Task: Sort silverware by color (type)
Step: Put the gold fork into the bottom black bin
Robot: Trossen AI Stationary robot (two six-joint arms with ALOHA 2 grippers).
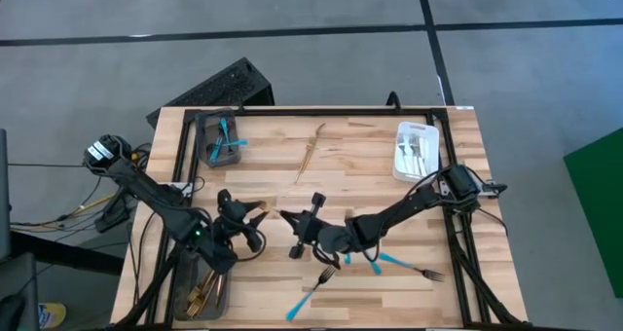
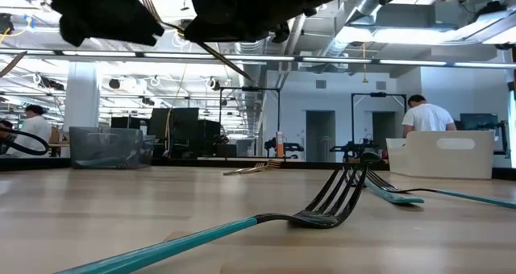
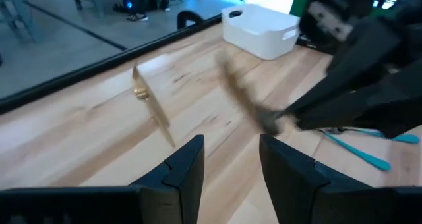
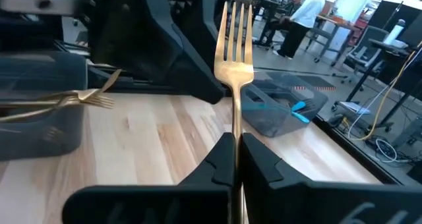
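- Above mid-counter (image 1: 389, 146), the right pincer (image 4: 236, 148) is clenched on a gold fork (image 4: 235, 59) by its handle, tines pointing away; it is offered toward the left pincer (image 3: 231, 159), which hovers close by with fingers parted and nothing in them.
- Handling, by my judgement: thin, stiff metal, light and slick (likely to twist in a loose grip). Best taken mid-handle, flat faces against the pads.
- Gold pieces (image 1: 200, 294) already lie in the grey tray (image 1: 222, 297) at the near left corner; turquoise ones sit in another grey tray (image 1: 204, 136) at the far left; silver ones in the white tray (image 1: 432, 136).
- Loose on the boards: turquoise-handled forks (image 1: 311, 291) near the front edge, a gold utensil (image 1: 308, 154) farther back.
- Both arms crowd the middle; a handover there risks finger contact.
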